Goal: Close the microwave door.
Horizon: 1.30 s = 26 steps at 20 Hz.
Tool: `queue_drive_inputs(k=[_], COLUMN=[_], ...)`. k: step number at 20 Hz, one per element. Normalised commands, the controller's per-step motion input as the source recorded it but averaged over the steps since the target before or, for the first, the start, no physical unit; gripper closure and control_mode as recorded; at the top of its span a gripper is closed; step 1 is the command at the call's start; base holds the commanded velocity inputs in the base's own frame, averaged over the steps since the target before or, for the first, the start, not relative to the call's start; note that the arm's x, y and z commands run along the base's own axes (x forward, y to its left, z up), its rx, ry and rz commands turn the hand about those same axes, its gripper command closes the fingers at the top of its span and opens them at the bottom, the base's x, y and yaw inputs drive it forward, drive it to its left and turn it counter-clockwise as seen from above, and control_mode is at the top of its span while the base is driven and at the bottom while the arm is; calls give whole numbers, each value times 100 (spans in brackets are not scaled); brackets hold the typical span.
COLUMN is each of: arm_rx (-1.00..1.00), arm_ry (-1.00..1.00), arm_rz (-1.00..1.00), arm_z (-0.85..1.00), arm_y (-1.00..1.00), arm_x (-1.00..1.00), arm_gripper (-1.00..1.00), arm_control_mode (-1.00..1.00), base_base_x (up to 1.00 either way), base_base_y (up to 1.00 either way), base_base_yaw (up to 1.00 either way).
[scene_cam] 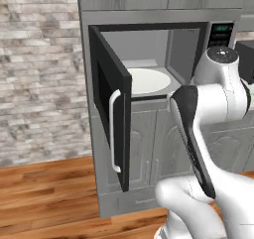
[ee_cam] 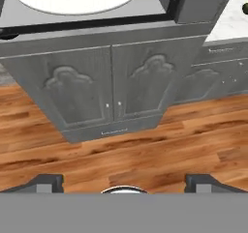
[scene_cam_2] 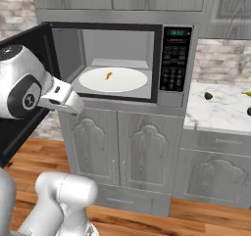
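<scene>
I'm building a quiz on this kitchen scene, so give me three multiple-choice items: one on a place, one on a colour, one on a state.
1. Where is the button panel on the microwave?
A. right of the cavity
B. left of the cavity
C. below the cavity

2. What colour is the handle on the microwave door?
A. red
B. white
C. black

3. How does the microwave door stand?
A. shut
B. taken off
C. swung wide open

Answers:
1 A: the button panel sits right of the turntable plate.
2 B: the handle is a pale bar on the black panel.
3 C: the cavity and plate are exposed.
</scene>
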Motion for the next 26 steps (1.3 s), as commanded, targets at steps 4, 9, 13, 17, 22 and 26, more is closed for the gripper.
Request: queue_drive_inputs(k=[4, 9, 13, 17, 22, 26], arm_rx=[-14, -25, -32, -27, -26, -15], arm_ry=[-48, -47, -25, -5, 0, -25], arm_rz=[-26, -12, -10, -25, -35, -25], arm_z=[34, 41, 39, 11, -24, -31], arm_y=[94, 100, 100, 100, 100, 82], arm_x=[-100, -100, -100, -39, 27, 98], arm_gripper=[-100, -100, -100, -100, -100, -100], arm_control_mode=[-100, -100, -100, -100, -100, -100], base_base_x=[0, 0, 0, 0, 0, 0], base_base_y=[0, 0, 0, 0, 0, 0], base_base_yaw=[0, 0, 0, 0, 0, 0])
